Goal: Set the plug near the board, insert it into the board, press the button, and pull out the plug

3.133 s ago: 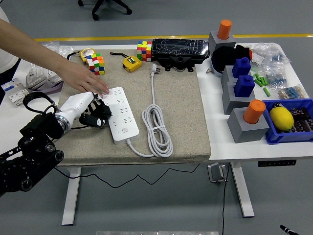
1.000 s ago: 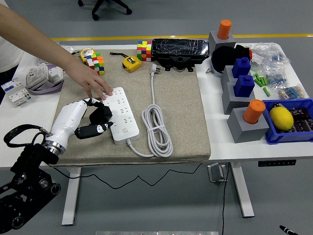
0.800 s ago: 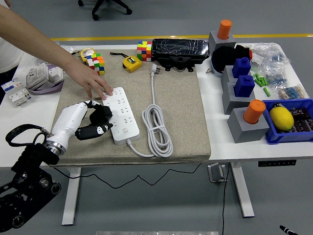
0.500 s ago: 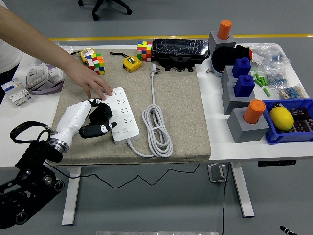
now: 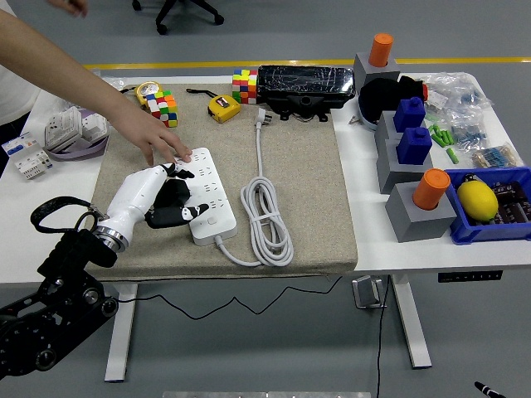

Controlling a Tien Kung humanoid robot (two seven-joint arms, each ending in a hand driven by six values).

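Observation:
A white power strip [image 5: 207, 192] lies on the grey mat [image 5: 315, 182], its button [image 5: 211, 220] at the near end. Its white plug [image 5: 260, 117] lies unplugged at the mat's far side, with the cable coiled [image 5: 267, 217] to the right of the strip. My left hand [image 5: 176, 205], white with black fingers, lies against the strip's near left side. Its fingers are curled and hold nothing, and one black fingertip [image 5: 197, 211] reaches over the middle of the strip's top, just beyond the button. A person's hand [image 5: 159, 143] presses on the strip's far left corner.
Two colour cubes [image 5: 163, 108] [image 5: 244, 85], a yellow tape measure [image 5: 223, 108] and a black box [image 5: 305, 85] stand at the mat's far edge. Grey blocks with orange [image 5: 431, 188] and blue [image 5: 413, 145] pieces and a blue bin [image 5: 489, 228] stand at the right.
My left hand has moved right and slightly forward, from beside the strip to reaching over its top. The person's hand stays on the strip's far corner.

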